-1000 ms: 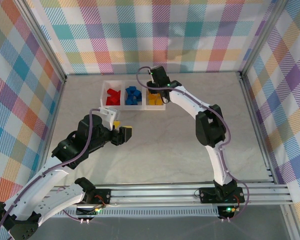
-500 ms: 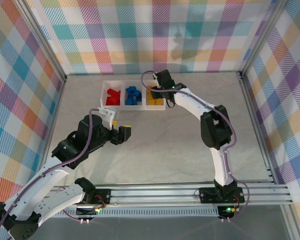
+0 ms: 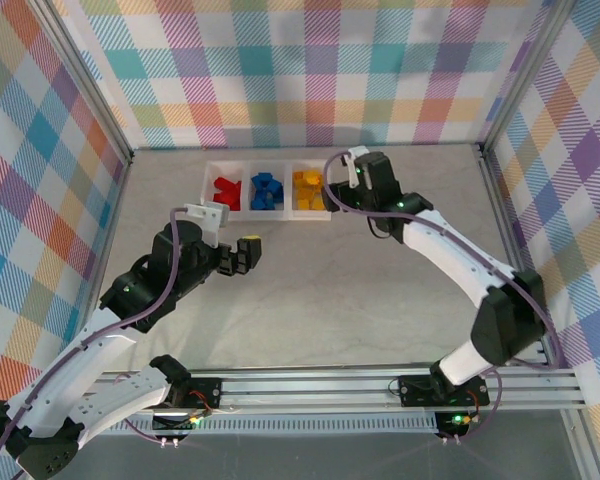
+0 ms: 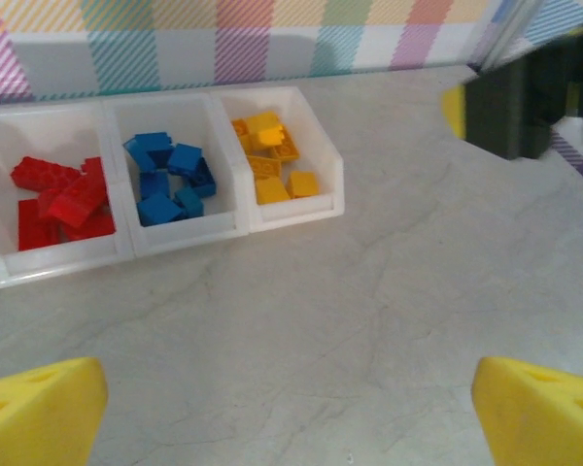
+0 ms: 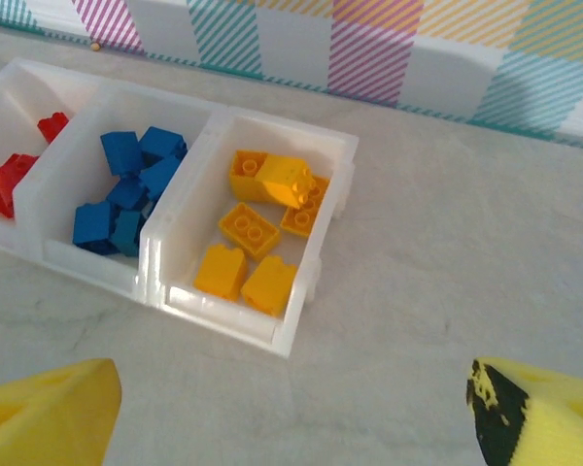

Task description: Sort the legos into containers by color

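Observation:
The containers (image 3: pixel 265 215) are one whitish three-compartment tray at the back of the table. Red legos (image 3: pixel 223 190) fill its left compartment, blue legos (image 3: pixel 267 189) the middle, yellow-orange legos (image 3: pixel 307 188) the right. The left wrist view shows the tray (image 4: pixel 175 243) with red (image 4: pixel 58 199), blue (image 4: pixel 170 180) and yellow (image 4: pixel 272 160) bricks. My left gripper (image 3: pixel 242 252) hovers open in front of the tray, and nothing lies between its yellow pads (image 4: pixel 39 408). My right gripper (image 3: pixel 342 200) stands open just right of the yellow compartment (image 5: pixel 257 243), with nothing between its fingers.
Bare marbled tabletop (image 3: pixel 330 290) stretches in front of the tray. Checkered walls with metal posts (image 3: pixel 490 150) enclose the table on three sides. An aluminium rail (image 3: pixel 380 385) carrying both arm bases runs along the near edge.
Both grippers have opened wide. The right arm has drawn back to the right from above the yellow compartment. The left gripper has shifted slightly toward the tray.

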You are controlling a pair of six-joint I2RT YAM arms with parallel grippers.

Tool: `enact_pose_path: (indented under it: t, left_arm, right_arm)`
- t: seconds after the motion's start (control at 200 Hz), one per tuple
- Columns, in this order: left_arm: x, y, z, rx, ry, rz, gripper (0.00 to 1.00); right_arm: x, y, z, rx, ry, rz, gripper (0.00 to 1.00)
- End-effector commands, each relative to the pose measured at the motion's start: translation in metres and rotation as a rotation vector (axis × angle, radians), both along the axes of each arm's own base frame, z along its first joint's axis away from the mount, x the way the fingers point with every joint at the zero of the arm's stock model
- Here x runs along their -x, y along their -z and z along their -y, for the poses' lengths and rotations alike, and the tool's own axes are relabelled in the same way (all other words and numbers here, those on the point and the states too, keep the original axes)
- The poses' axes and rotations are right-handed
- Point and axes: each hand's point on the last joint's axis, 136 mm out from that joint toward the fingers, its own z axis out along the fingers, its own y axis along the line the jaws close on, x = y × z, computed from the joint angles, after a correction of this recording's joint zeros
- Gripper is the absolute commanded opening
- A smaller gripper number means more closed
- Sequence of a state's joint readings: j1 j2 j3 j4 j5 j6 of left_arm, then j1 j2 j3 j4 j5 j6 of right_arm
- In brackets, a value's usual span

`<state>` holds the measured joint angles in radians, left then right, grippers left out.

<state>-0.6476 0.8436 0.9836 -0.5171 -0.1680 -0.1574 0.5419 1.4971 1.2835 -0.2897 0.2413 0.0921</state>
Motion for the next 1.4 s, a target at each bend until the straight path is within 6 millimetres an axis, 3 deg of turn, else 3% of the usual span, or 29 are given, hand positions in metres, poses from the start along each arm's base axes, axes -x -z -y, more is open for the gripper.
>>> enact_pose_path:
  t: [0.0, 0.22, 0.35, 0.465, 0.57, 0.71, 0.885, 1.02, 1.14, 1.23, 1.395]
  left_arm:
    - [-0.010, -0.025, 0.000, -0.005, -0.025, 0.075, 1.00]
    - [-0.029, -0.032, 0.005, -0.083, -0.047, 0.071, 1.00]
    - [-0.045, -0.033, -0.011, -0.150, -0.172, 0.066, 1.00]
    - [-0.057, -0.038, -0.034, -0.177, -0.316, 0.052, 1.00]
    - [-0.064, -0.050, -0.076, -0.184, -0.551, 0.121, 1.00]
    - [-0.077, -0.040, -0.114, -0.081, -0.631, 0.121, 1.00]
    - [-0.096, 0.000, -0.167, -0.045, -0.746, 0.045, 1.00]
    - [-0.100, 0.049, -0.204, -0.080, -0.879, -0.030, 1.00]
    - [-0.115, 0.088, -0.211, -0.117, -0.870, -0.034, 1.00]
    - [-0.113, 0.118, -0.222, -0.164, -0.921, -0.039, 1.00]
    - [-0.115, 0.144, -0.221, -0.151, -0.890, 0.000, 1.00]
  right_arm:
    - [0.029, 0.002, 0.022, -0.012, 0.008, -0.018, 0.99]
    - [0.065, 0.001, 0.053, -0.053, 0.022, -0.048, 0.99]
    - [0.076, -0.003, 0.079, -0.045, 0.116, -0.049, 0.99]
    - [0.088, -0.018, 0.107, -0.040, 0.210, -0.009, 0.99]
    - [0.102, -0.032, 0.132, -0.046, 0.279, 0.047, 0.99]
    - [0.110, -0.035, 0.152, -0.079, 0.330, 0.083, 0.99]
    - [0.101, -0.020, 0.166, -0.075, 0.387, 0.031, 0.99]
    - [0.087, 0.002, 0.182, -0.068, 0.474, -0.028, 0.99]
    - [0.073, 0.024, 0.194, -0.065, 0.518, -0.074, 0.99]
    - [0.065, 0.042, 0.205, -0.086, 0.550, -0.095, 0.99]
    - [0.056, 0.068, 0.223, -0.085, 0.566, -0.051, 0.99]
